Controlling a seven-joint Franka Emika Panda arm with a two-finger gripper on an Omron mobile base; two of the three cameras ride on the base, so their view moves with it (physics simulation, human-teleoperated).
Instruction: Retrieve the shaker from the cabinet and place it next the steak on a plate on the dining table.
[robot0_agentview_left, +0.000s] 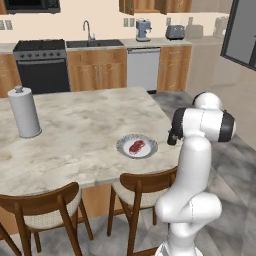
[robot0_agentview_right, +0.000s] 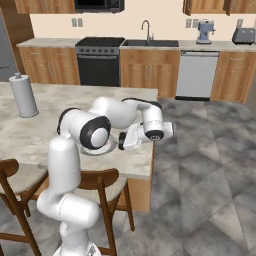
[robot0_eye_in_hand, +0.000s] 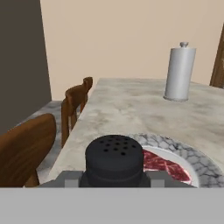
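Right, the gripper (robot0_eye_in_hand: 114, 183) is pinched on the shaker (robot0_eye_in_hand: 114, 159), a squat black cylinder whose flat top is dotted with small holes, held at the table's (robot0_agentview_left: 75, 135) edge. Just past it, at about one o'clock in the hand view, sits the grey-rimmed plate (robot0_eye_in_hand: 183, 154) with the red steak (robot0_eye_in_hand: 164, 166). The paper-towel roll (robot0_agentview_left: 23, 112) stands well apart.

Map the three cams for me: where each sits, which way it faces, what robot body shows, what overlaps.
Left base view: behind-left, facing the dining table and far counter; white arm rises lower right.
Right base view: behind-right, same table; arm rises lower left, bent toward the table edge.
Hand view: on the hand, low over the table edge, facing the paper-towel roll; shaker between the jaws.
Shared: plate, steak, roll.
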